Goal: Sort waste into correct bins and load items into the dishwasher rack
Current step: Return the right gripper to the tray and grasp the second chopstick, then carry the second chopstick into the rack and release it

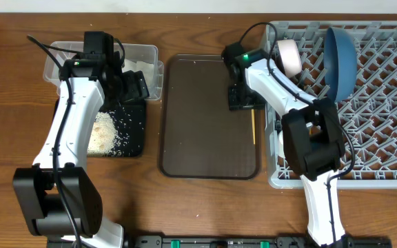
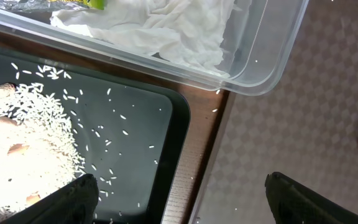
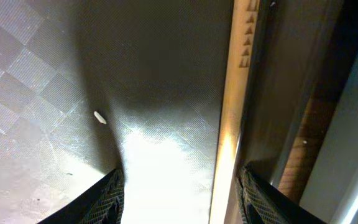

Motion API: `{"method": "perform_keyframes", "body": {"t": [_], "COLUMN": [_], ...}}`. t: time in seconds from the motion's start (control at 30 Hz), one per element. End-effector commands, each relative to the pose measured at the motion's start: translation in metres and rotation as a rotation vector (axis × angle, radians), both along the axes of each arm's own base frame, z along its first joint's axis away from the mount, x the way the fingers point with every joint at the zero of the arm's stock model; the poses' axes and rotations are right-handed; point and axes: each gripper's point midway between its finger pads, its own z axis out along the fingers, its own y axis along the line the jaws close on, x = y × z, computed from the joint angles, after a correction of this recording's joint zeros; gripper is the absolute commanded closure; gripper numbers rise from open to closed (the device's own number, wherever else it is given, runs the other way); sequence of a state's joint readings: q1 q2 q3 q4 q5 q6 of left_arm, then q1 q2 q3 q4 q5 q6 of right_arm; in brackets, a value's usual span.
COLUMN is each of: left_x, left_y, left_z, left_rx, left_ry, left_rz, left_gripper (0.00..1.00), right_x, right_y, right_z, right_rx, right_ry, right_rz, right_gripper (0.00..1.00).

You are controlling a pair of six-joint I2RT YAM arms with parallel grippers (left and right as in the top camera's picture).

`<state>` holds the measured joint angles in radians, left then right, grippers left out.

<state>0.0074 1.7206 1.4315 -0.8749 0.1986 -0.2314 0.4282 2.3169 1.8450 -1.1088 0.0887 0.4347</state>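
Observation:
The clear tub (image 1: pixel 150 60) holds crumpled white tissue (image 2: pixel 166 28) and the yellow-green wrapper (image 2: pixel 79 3). The black tray (image 1: pixel 135 134) in front of it carries a heap of rice (image 2: pixel 23 143). My left gripper (image 2: pixel 179 205) is open and empty above the black tray's right edge; it also shows in the overhead view (image 1: pixel 133 86). My right gripper (image 3: pixel 179 199) is open, low over the brown tray, with a wooden chopstick (image 3: pixel 232 112) lying between its fingers close to the right one. The dark-blue bowl (image 1: pixel 341 58) and cream bowl (image 1: pixel 289 56) stand in the grey rack (image 1: pixel 384 138). Light-blue bowl and cup are out of view.
The brown serving tray (image 1: pixel 205 138) lies between the black tray and the rack, with a stray rice grain (image 3: pixel 99 117) on it. The chopstick (image 1: pixel 254 127) lies along its right rim, next to the rack wall. Wooden table shows around everything.

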Motion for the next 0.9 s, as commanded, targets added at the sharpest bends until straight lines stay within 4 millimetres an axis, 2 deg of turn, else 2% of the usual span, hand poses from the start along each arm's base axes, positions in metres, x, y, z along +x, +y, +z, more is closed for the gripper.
{"method": "perform_keyframes", "body": {"t": [0.0,0.17,0.33,0.43,0.57,0.63,0.7,0.77,0.87], "left_x": [0.002,0.002,0.002,0.002,0.002,0.002,0.002,0.002,0.002], "left_y": [0.003,0.003,0.003,0.003,0.003,0.003,0.003,0.003,0.003], "left_z": [0.006,0.006,0.006,0.006,0.006,0.006,0.006,0.006,0.006], "left_rx": [0.015,0.015,0.015,0.015,0.015,0.015,0.015,0.015,0.015], "left_ry": [-0.016,-0.016,-0.016,-0.016,-0.016,-0.016,-0.016,-0.016,-0.016], "left_rz": [-0.002,-0.002,-0.002,-0.002,-0.002,-0.002,-0.002,-0.002,-0.002], "left_gripper": [0.12,0.11,0.12,0.12,0.11,0.12,0.12,0.12,0.12], "right_x": [-0.006,-0.010,-0.012,-0.011,-0.009,-0.006,-0.002,0.003,0.010], "right_y": [0.002,0.013,0.021,0.022,0.022,0.023,0.025,0.027,0.028], "right_z": [-0.018,-0.018,-0.018,-0.018,-0.017,-0.011,0.005,0.032,0.095], "right_rx": [0.016,0.026,0.028,0.029,0.030,0.034,0.044,0.058,0.090], "right_ry": [0.054,0.054,0.049,0.045,0.035,0.025,0.004,-0.032,-0.122], "right_rz": [0.037,0.068,0.090,0.092,0.095,0.105,0.111,0.131,0.187], "right_gripper": [0.44,0.52,0.78,0.99,0.99,0.99,0.99,0.99,0.99]}}
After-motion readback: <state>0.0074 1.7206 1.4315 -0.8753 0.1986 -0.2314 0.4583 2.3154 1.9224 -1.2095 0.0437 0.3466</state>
